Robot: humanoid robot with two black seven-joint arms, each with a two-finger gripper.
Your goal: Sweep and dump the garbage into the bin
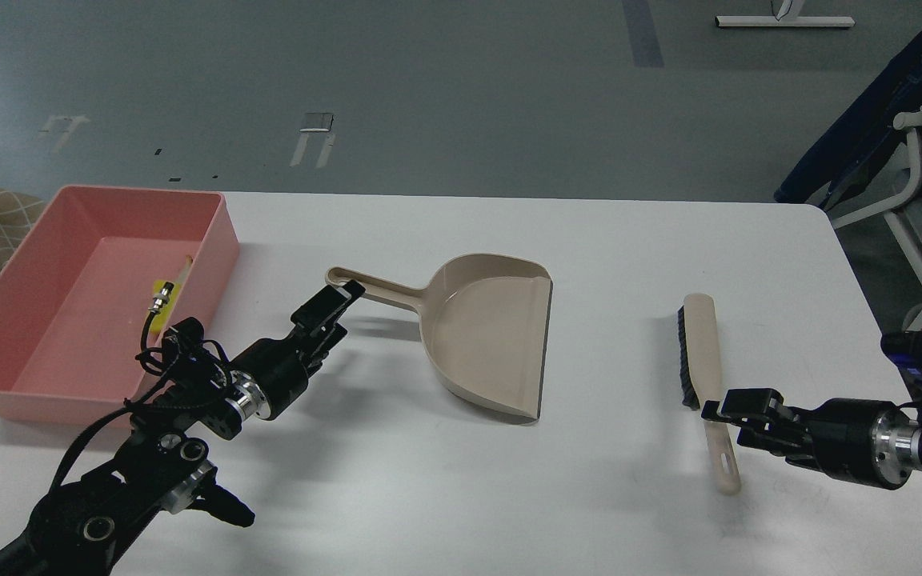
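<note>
From the head view I have the dustpan (493, 340) lying empty mid-table, its handle pointing left toward my left gripper (334, 302), whose fingertips sit right at the handle's end. The angle on the jaws is poor, and I cannot tell how far they are open or whether they grip the handle or only touch it. My right gripper (719, 410) sits at the brush (703, 376), by the junction of bristle head and handle; whether it is clamped on I cannot tell either. The garbage (166, 293), the yellow sponge piece and a pale strip, lies inside the pink bin (217, 240) near its right wall, partly hidden by my arm's cable. The table (629, 264) shows no scraps, so I judge the work nearly finished. To end cleanly, I would leave both tools flat and lift straight up.
</note>
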